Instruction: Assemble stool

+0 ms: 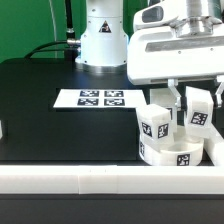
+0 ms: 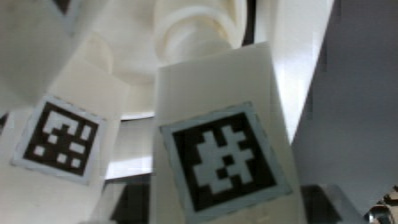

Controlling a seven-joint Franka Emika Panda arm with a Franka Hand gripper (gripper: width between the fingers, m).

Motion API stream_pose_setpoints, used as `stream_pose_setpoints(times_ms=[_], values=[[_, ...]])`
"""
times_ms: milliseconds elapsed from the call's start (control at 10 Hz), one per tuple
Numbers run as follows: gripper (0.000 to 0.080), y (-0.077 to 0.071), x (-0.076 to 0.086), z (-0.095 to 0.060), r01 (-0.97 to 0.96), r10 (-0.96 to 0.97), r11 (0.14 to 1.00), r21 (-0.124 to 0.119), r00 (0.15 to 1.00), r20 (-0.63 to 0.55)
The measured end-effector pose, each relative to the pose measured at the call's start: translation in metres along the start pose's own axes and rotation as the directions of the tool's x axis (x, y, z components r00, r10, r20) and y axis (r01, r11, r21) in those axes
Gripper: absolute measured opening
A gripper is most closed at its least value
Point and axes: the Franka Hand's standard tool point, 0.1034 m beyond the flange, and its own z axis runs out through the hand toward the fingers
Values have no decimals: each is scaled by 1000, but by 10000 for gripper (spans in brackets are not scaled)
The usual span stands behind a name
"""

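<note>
**Ann:** In the exterior view, where is the stool?

**Ben:** The round seat (image 1: 165, 152) is at four o'clock from the marker board (image 1: 100, 98). One leg (image 1: 155, 123) stands at the seat's ten o'clock. The other leg (image 1: 197, 113) is at its two o'clock, right under the gripper (image 1: 196, 100).

**Ann:** Is it pinching?

**Ben:** I can't tell.

**Ann:** And the wrist view?

**Ben:** A tagged leg (image 2: 222, 150), very close. It looks hard, light and smooth. I'd grab its flat sides.

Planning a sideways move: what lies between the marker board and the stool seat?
Only bare black table, per the exterior view; marker board and seat lie apart.
</note>
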Motion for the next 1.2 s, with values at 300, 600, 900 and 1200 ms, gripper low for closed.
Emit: stream_pose_setpoints(times_ms=[300, 600, 900, 1200], values=[[327, -2, -3, 2, 6, -6, 1000, 0, 1000, -8], [327, -2, -3, 2, 8, -8, 1000, 0, 1000, -17], [404, -1, -6, 4, 9, -9, 1000, -2, 1000, 4], [586, -1, -5, 2, 16, -16, 1000, -1, 1000, 17]])
